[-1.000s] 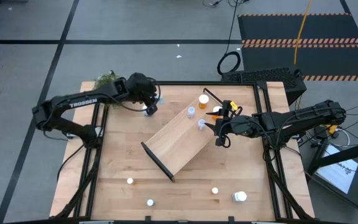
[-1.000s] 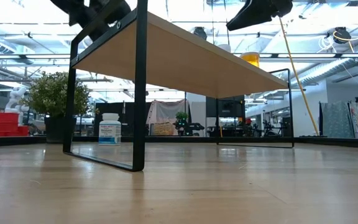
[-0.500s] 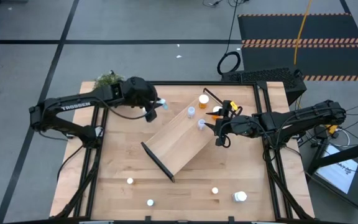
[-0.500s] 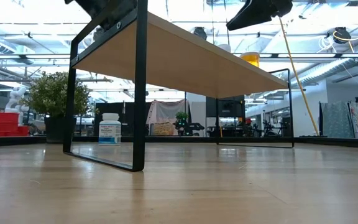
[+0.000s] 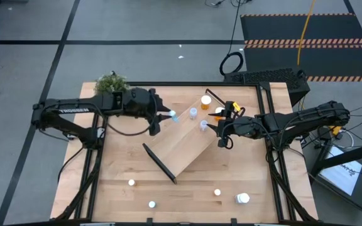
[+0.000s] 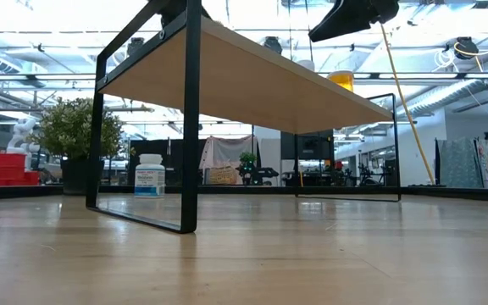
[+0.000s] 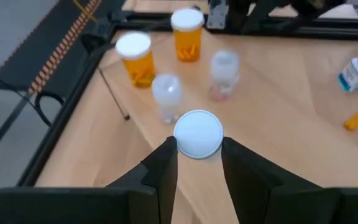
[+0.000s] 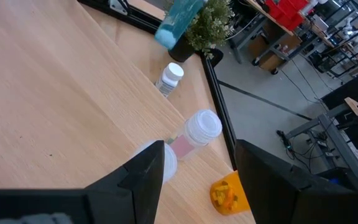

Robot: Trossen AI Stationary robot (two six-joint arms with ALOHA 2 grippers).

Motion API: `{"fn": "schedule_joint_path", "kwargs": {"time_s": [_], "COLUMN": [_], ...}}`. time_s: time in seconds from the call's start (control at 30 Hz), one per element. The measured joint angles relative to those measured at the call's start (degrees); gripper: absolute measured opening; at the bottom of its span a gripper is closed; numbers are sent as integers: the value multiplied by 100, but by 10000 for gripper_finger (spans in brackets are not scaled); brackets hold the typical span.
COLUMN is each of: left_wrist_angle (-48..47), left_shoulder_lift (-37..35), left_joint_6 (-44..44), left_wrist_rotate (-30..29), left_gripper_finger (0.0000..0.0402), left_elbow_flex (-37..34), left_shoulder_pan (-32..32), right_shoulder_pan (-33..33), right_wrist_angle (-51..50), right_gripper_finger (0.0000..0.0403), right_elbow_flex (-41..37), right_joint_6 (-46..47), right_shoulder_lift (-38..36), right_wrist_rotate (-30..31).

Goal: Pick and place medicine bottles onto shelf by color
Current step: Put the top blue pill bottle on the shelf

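**Pale blue bottle carried to the shelf**

Over the long left edge of the shelf [image 5: 182, 143], the left gripper [image 5: 162, 117] has its fingers clamped on a pale blue bottle [image 5: 173, 116], held clear of the board. This looks like the carrying step: two pale bottles [image 5: 193, 113] already stand on the shelf's far end, with an orange bottle [image 5: 205, 100] just beyond them, so the next move calls for lowering the bottle upright beside the pale ones, away from the orange, then spreading the fingers.

The right gripper [image 5: 224, 139] hovers at the shelf's right edge, fingers apart and empty.

From the left wrist, the white cap [image 7: 198, 134] shows squarely between the fingers [image 7: 161, 171], and a second orange bottle [image 7: 187, 35] appears that the overhead picture hardly separates. Overhead alone shows four bottles waiting along the bench's [image 5: 124, 157] near edge. At bench height, a larger white bottle [image 6: 150, 176] stands beyond the shelf.
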Motion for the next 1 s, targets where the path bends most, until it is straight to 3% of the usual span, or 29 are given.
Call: {"fn": "schedule_joint_path", "kwargs": {"time_s": [0.57, 1.0], "left_wrist_angle": [388, 418], "left_shoulder_lift": [904, 1096], "left_joint_6": [613, 879], "left_wrist_rotate": [-358, -382], "left_gripper_finger": [122, 122], "left_elbow_flex": [-14, -13], "left_shoulder_pan": [-242, -98], "right_shoulder_pan": [59, 371], "right_wrist_angle": [64, 74], "right_gripper_finger": [192, 192], "right_elbow_flex": [0, 0], "right_joint_6": [-1, 25], "right_shoulder_lift": [-135, -519], "right_wrist_rotate": [2, 6]}}
